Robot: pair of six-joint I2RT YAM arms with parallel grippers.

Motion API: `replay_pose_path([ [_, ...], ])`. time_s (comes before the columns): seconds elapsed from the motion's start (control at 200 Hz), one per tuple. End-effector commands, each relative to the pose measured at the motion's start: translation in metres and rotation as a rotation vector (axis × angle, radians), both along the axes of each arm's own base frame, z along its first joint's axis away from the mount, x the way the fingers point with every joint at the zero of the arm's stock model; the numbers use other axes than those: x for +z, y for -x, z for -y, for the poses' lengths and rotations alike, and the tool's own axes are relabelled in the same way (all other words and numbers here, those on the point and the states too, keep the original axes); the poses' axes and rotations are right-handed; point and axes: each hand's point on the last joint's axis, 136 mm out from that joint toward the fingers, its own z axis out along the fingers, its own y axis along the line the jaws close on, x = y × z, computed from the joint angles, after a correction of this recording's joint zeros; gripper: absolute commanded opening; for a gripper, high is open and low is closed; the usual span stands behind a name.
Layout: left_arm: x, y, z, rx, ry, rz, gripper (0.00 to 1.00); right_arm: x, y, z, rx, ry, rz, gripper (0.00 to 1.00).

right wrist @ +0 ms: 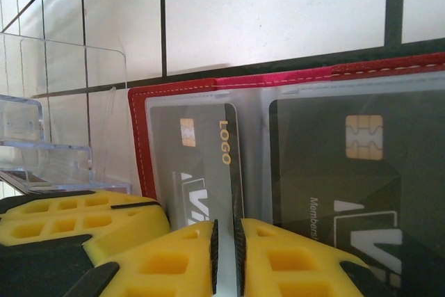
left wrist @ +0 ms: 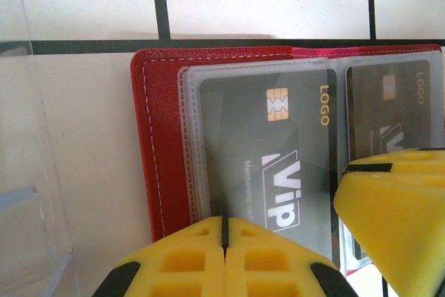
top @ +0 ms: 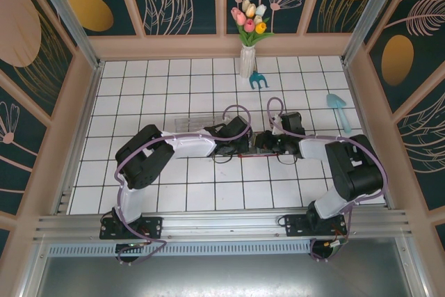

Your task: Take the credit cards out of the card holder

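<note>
Two dark grey cards lie in the clear pockets of the red card holder (left wrist: pixel 163 137), which is spread open flat on the white tiled table (top: pixel 174 193), just beside a clear plastic box (left wrist: pixel 21 172). One card (left wrist: pixel 271 165) sits in the left pocket, the other (left wrist: pixel 393 116) in the right. Neither is out yet.

Left gripper (left wrist: pixel 224 224): fingers pressed together, most likely with something thin between them, set at the near edge of the left pocket. It looks placed to pin the holder down.

Right gripper (right wrist: pixel 224 231): pads stand a thin slit apart over the line between the two pockets. Whether a card edge lies in that slit cannot be told.

Recommendation for the step in hand, drawing a card free:
- Keep the left fingers bearing on the holder alone, clear of the card being pulled.
- Nip the card itself, not the plastic sleeve.
- Pull along the pocket's mouth, low and flat, so the holder does not lift or fold.

Pose: in the top view both arms, left (top: pixel 149 158) and right (top: pixel 348 165), fold inward with forearms low, wrists meeting at the table's middle.
</note>
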Motion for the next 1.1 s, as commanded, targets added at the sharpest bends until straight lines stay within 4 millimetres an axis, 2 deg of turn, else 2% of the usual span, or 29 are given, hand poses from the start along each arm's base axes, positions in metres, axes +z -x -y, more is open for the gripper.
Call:
replay_pose_path([
  [0.0,-0.009,0.006,-0.004,-0.025,-0.039,-0.023,0.0,-0.006,-0.003,0.002,0.009,0.038,0.003,0.18],
  [0.325,-0.009,0.006,-0.004,-0.024,-0.038,-0.022,0.0,-0.008,-0.003,0.009,-0.009,0.092,0.01,0.18],
  [0.621,-0.01,0.006,-0.004,-0.025,-0.037,-0.023,0.0,-0.01,0.002,-0.002,0.037,0.086,-0.001,0.2],
  [0.841,-0.01,0.006,-0.003,-0.028,-0.035,-0.026,0.0,-0.004,0.004,-0.008,0.052,0.033,0.002,0.08],
  [0.916,-0.01,0.006,-0.003,-0.029,-0.034,-0.026,0.0,-0.003,0.004,-0.008,0.053,0.02,0.001,0.0],
  [1.096,-0.01,0.007,-0.005,-0.025,-0.038,-0.023,0.0,0.0,0.003,-0.001,0.016,0.019,0.01,0.0],
])
